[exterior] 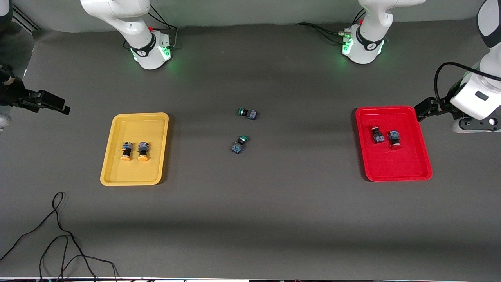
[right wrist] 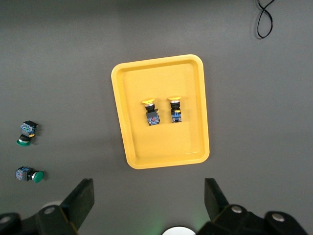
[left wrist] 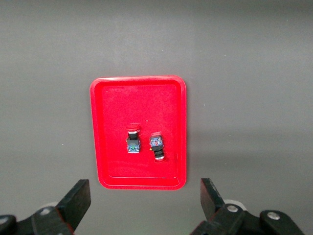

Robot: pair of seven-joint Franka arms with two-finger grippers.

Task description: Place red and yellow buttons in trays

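Two yellow-capped buttons (exterior: 126,151) (exterior: 143,151) lie side by side in the yellow tray (exterior: 133,172) toward the right arm's end; they also show in the right wrist view (right wrist: 150,111) (right wrist: 175,110), inside that tray (right wrist: 161,147). Two red-capped buttons (exterior: 377,135) (exterior: 395,140) lie in the red tray (exterior: 395,168) toward the left arm's end; they also show in the left wrist view (left wrist: 132,139) (left wrist: 156,146), inside that tray (left wrist: 142,98). My right gripper (exterior: 53,103) (right wrist: 149,200) is open and empty, raised beside the yellow tray. My left gripper (exterior: 426,109) (left wrist: 144,205) is open and empty, raised beside the red tray.
Two green-capped buttons (exterior: 247,113) (exterior: 239,144) lie on the grey table midway between the trays; they also show in the right wrist view (right wrist: 25,133) (right wrist: 29,174). A loose black cable (exterior: 58,235) lies near the front edge at the right arm's end.
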